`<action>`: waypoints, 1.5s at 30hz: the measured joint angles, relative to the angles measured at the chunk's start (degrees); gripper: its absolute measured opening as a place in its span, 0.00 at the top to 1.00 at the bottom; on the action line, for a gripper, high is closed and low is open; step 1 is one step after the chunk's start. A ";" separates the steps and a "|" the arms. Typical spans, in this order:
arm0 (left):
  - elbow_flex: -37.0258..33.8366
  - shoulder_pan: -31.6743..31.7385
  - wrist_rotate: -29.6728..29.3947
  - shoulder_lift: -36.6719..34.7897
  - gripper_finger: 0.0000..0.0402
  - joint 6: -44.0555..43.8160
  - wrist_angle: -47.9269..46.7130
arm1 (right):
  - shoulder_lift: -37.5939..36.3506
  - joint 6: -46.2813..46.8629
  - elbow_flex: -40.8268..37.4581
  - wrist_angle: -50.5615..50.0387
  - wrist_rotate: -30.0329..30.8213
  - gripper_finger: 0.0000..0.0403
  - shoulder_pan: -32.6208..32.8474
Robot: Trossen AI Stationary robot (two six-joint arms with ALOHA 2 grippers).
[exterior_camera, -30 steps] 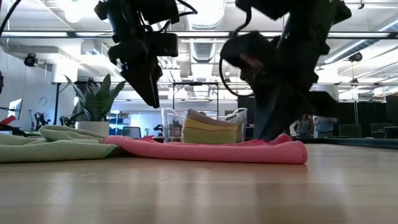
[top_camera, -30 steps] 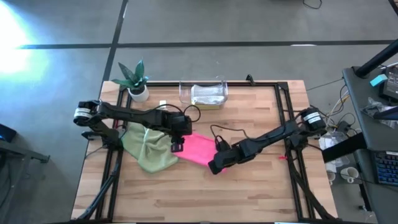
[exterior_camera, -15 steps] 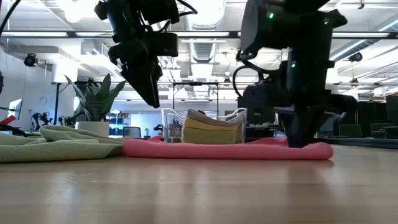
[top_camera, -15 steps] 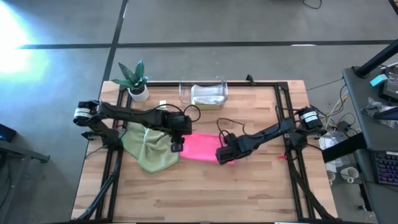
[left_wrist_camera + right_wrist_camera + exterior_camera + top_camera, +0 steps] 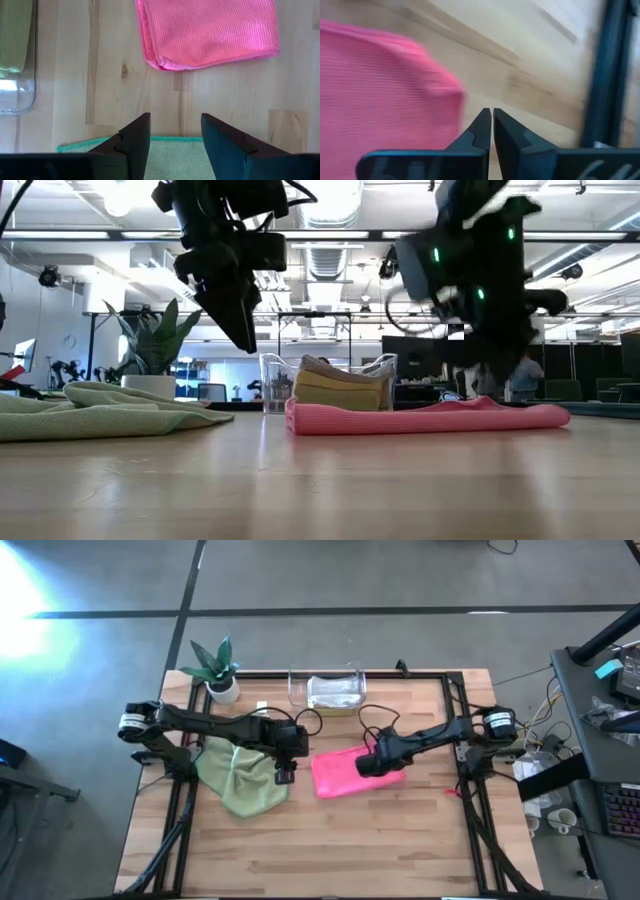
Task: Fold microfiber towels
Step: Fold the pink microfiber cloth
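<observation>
Pink towel (image 5: 345, 772) lies folded between both arms, touching the closed-fingered right gripper (image 5: 368, 766), apart from the open-fingered left gripper (image 5: 283, 775).

Your wooden table (image 5: 330, 840) carries a folded hot pink towel (image 5: 345, 772) just ahead of the left arm's spread jaws, a crumpled sage green towel (image 5: 240, 780) beneath them, plus a clear bin (image 5: 327, 690) and potted plant (image 5: 218, 670).
</observation>
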 joint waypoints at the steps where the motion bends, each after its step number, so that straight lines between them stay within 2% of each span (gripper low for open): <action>1: 0.00 0.00 0.00 -0.06 0.60 0.04 -0.04 | -0.92 -0.95 0.85 0.84 -0.10 0.97 0.74; 6: 0.00 0.09 -0.34 -0.77 0.60 0.07 0.00 | -4.45 -5.70 4.40 12.87 -1.56 0.97 5.33; 11: 0.00 0.11 -0.46 -1.42 0.60 0.11 0.05 | -5.17 -6.15 5.75 27.40 -3.39 0.97 7.72; 16: 0.00 0.11 -1.81 -1.50 0.60 0.66 0.20 | -1.81 -6.06 5.71 42.55 -7.67 0.97 7.84; 19: 0.00 0.11 -3.01 -1.51 0.60 1.37 0.16 | 1.10 -4.98 5.66 47.45 -8.08 0.97 7.84; 32: 0.00 0.11 -4.76 -1.75 0.60 3.54 -0.09 | 8.87 0.00 6.72 49.33 -13.38 0.97 8.37; 41: 0.00 0.11 -4.81 -3.67 0.60 3.48 -0.57 | 10.58 -1.50 7.32 48.39 -23.72 0.97 9.82; 45: -0.06 0.11 -4.85 -3.69 0.60 3.48 -0.61 | 10.29 -3.57 7.51 44.11 -28.06 0.97 11.49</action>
